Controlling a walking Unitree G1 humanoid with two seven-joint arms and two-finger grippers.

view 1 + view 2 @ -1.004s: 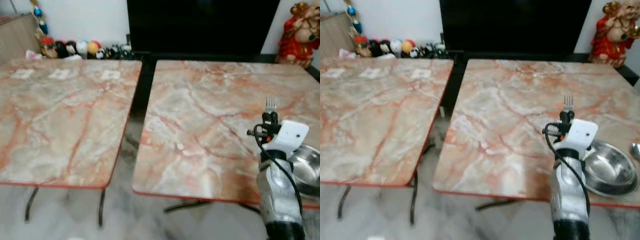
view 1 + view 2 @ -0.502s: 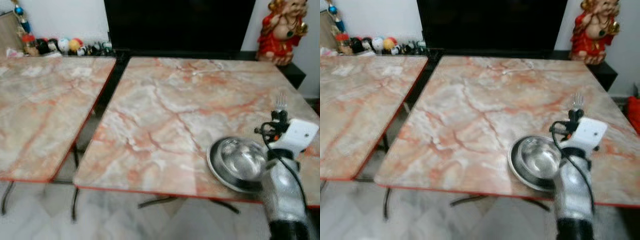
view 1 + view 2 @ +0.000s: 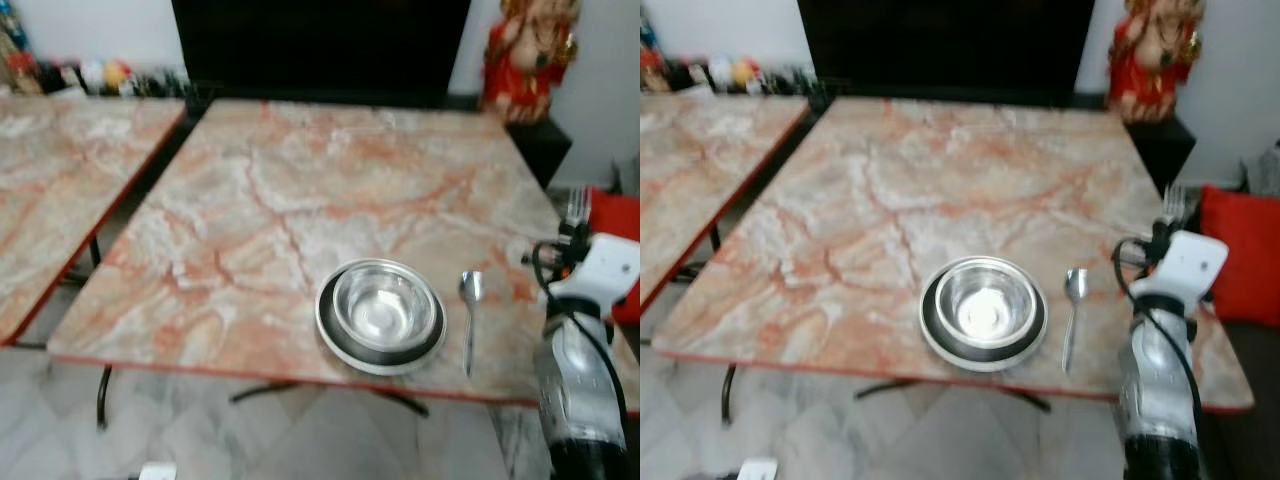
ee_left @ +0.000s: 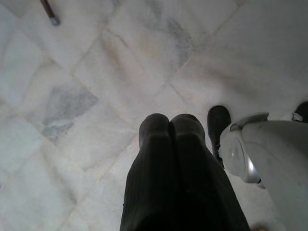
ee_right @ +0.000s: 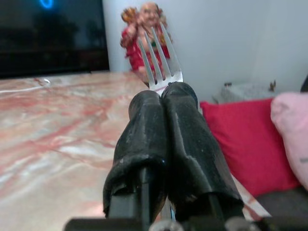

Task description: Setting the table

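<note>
Marble-look top, all pink and grey veins, on the bench [image 3: 300, 190] that takes up the middle of the head views. Near its front edge, a bit right of centre in the frame, sits a shiny steel bowl [image 3: 384, 305] nested on a darker round plate [image 3: 335, 340]. Just to the right of that lies a spoon [image 3: 469, 318], bowl end pointing away from the front edge, close to the plate but not touching it.

The right hand [image 3: 575, 222] is up at the right edge of the frame, over the bench's right side, on the end of that silver arm with a white wrist block. Its two black fingers [image 5: 185, 130] are pressed together around the handle of a fork [image 5: 160, 60], tines sticking straight out past the fingertips. In the wrist view the fork points toward a red and gold figurine [image 3: 1152, 55] at the back, upper right of the head views. There's a red cushion [image 3: 1238, 250] off the right side of the bench too, with something pink next to it in the wrist view.

The left hand [image 4: 171, 126] hangs down over the pale marble floor tiles [image 4: 96, 86], fingers together with nothing between them.

A second bench [image 3: 55, 190] with the same top is on the left of the frame, only a narrow gap away, and a big dark screen [image 3: 320, 45] fills the top centre.
</note>
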